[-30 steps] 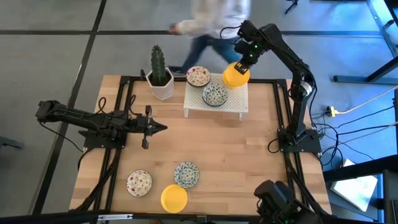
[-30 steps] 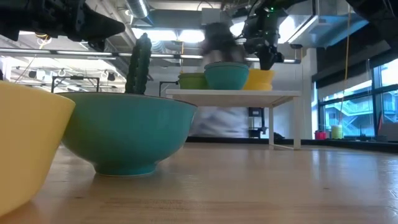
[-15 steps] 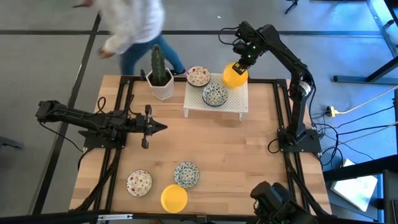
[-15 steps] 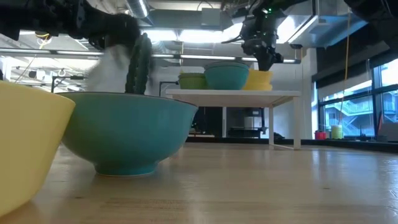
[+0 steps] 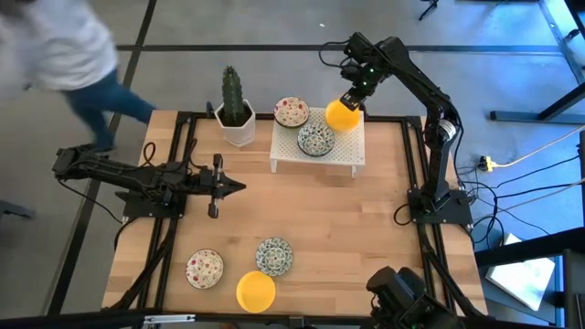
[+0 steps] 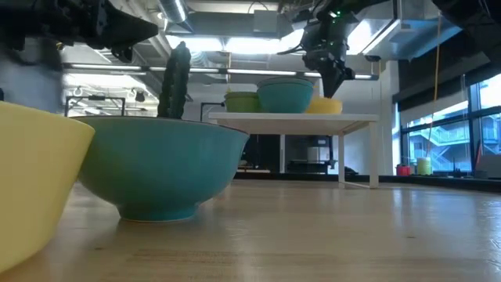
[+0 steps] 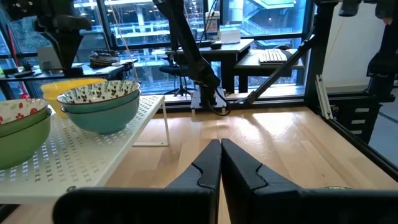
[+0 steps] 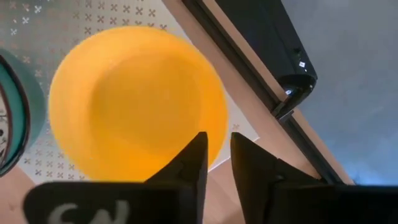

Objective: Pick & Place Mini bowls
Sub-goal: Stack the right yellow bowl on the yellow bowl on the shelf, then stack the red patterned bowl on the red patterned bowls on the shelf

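Our right gripper (image 8: 216, 155) over the yellow bowl (image 5: 341, 114)

Jaws slightly parted, released; the bowl's rim lies just beyond the fingertips, on the white rack (image 5: 352, 149).

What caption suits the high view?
Right pincer over yellow bowl on white rack; left pincer idle.

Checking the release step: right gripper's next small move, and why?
Probably lift the right gripper straight up, clear of the yellow bowl. The bowl now sits on the white rack beside the two patterned bowls, and the wrist view shows the fingers parted with its rim between them, so it looks released.
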Robot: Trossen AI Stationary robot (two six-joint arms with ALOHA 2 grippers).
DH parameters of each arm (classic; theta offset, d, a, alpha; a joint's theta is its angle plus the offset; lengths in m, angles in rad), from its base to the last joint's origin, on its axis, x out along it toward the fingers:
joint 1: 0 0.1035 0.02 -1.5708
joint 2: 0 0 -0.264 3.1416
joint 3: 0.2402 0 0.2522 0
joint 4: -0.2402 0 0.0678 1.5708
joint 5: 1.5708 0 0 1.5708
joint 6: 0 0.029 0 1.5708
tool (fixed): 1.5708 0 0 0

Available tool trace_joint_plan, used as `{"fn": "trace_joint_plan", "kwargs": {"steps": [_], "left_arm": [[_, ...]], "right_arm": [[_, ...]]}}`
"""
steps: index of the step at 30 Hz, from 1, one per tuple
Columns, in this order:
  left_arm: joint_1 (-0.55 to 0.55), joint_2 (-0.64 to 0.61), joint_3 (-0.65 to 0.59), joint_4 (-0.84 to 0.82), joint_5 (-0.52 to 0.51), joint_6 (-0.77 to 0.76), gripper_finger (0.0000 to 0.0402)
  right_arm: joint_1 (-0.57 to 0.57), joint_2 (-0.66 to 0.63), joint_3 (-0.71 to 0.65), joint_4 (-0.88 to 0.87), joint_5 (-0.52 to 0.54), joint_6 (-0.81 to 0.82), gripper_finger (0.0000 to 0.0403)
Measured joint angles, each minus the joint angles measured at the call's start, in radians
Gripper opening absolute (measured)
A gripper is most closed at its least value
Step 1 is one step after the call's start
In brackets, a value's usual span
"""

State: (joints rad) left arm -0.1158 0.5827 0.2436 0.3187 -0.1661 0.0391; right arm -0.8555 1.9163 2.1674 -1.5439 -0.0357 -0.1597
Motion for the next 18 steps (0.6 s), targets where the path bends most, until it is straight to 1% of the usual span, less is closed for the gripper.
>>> {"fn": "trace_joint_plan", "kwargs": {"steps": [4,7,16,18], "left_arm": [[0.000,0.000,0.000,0.000,0.000,0.000,0.0006],[0.000,0.000,0.000,0.000,0.000,0.000,0.0006],[0.000,0.000,0.000,-0.001,0.000,0.000,0.0006],[0.000,0.000,0.000,-0.001,0.000,0.000,0.0006]], "right_arm": [[0.000,0.000,0.000,0.006,0.003,0.005,0.0083],[0.000,0.000,0.000,0.024,0.025,0.006,0.0085],[0.025,0.000,0.004,0.211,0.069,0.026,0.0086],[0.041,-0.006,0.029,0.213,0.034,0.019,0.0083]]}}
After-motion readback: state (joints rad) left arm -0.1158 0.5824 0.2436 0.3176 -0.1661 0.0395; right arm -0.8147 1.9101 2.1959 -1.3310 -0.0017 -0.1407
